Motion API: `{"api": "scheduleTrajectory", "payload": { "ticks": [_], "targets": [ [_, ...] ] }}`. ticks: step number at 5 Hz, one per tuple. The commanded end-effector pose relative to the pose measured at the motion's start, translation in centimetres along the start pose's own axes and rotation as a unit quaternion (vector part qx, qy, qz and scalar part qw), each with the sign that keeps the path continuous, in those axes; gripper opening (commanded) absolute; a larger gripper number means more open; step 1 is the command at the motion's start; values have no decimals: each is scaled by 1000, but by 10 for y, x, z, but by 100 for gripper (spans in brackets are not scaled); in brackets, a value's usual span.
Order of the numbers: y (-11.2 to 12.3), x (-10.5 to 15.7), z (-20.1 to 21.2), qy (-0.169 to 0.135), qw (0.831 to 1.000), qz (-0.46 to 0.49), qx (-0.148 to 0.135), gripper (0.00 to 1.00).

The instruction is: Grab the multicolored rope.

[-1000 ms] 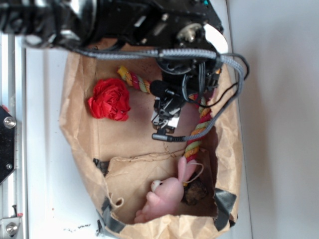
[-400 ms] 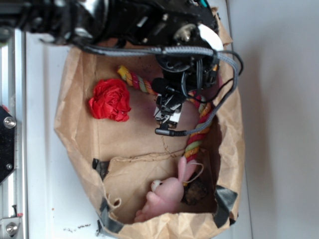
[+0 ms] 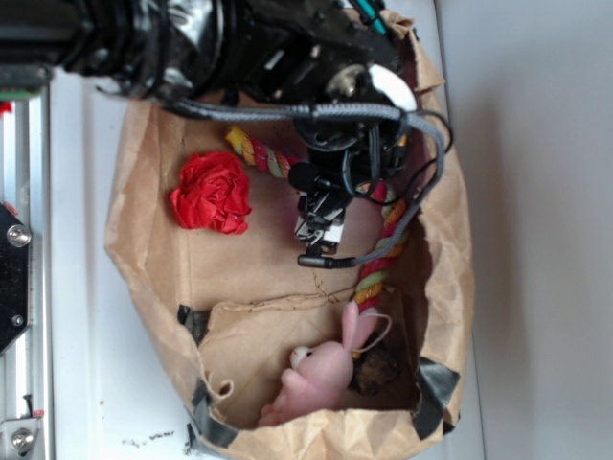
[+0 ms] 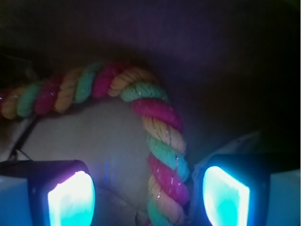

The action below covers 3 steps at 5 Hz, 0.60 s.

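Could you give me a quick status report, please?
Claw open, rope between its pads. Multicolored rope ungrasped, curving across the paper bag floor. Nothing blocking.

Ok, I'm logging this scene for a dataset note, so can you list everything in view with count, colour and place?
Rope: one, red, yellow and green twisted strands, curving along the bag's far side and down its right side; in the wrist view it passes between the gripper pads.
Ruffled ball: one, red, upper left in the bag.
Plush rabbit: one, pink, near end of the bag.
Dark lump: one, brown, beside the rabbit; cannot tell what it is.
Paper bag: one, brown, lying open on the white table.
Gripper: one, black, open, pads lit, straddling the rope.
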<state>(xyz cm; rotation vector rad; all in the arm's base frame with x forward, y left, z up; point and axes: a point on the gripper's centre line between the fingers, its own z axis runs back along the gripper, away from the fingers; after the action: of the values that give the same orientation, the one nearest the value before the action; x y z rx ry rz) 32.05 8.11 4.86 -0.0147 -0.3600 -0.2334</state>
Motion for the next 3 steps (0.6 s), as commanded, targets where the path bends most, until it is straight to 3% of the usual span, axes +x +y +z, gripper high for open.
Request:
{"api": "scheduleTrajectory", "payload": {
  "ticks": [1,2,3],
  "targets": [
    [2,4,-7,-1,999,-2,40,100],
    [0,4,-13,1,999,-4,48,100],
    [0,4,-16,2,999,-1,55,49]
  ]
}}
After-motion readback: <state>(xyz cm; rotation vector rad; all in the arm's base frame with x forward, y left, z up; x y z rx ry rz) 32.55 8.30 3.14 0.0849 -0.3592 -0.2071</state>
